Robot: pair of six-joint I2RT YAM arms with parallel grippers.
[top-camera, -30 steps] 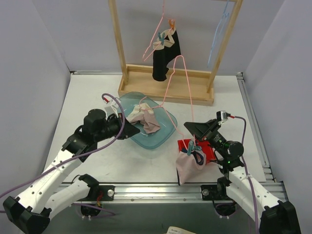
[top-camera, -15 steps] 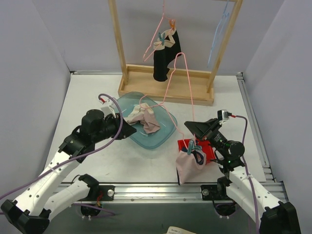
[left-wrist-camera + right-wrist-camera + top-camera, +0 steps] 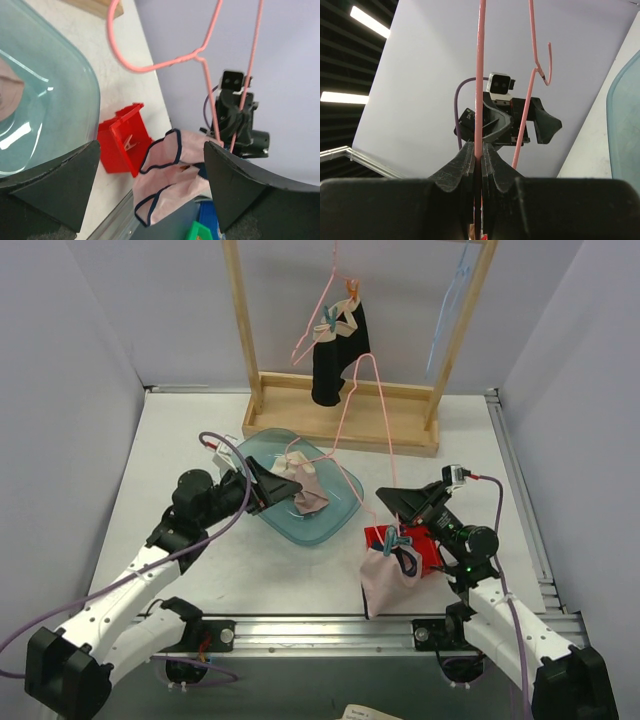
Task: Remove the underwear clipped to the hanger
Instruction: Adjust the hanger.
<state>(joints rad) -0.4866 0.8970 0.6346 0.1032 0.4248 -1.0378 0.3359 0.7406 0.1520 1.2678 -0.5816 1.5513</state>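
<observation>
Pink dark-trimmed briefs (image 3: 383, 582) hang just below the right claw (image 3: 392, 498), pinned by a bluish clothespin (image 3: 397, 542) and sagging against a red box (image 3: 428, 546). Right claw clenched on the pink wire hanger (image 3: 480, 75) rising above it. Left claw (image 3: 150, 150) released, jaws wide, poised over the teal glass bowl (image 3: 330, 525); pale pink briefs (image 3: 305, 490) crumpled just beyond its tips. Black briefs (image 3: 335, 355) well beyond both claws, clipped up on the wooden rack (image 3: 243, 330).
</observation>
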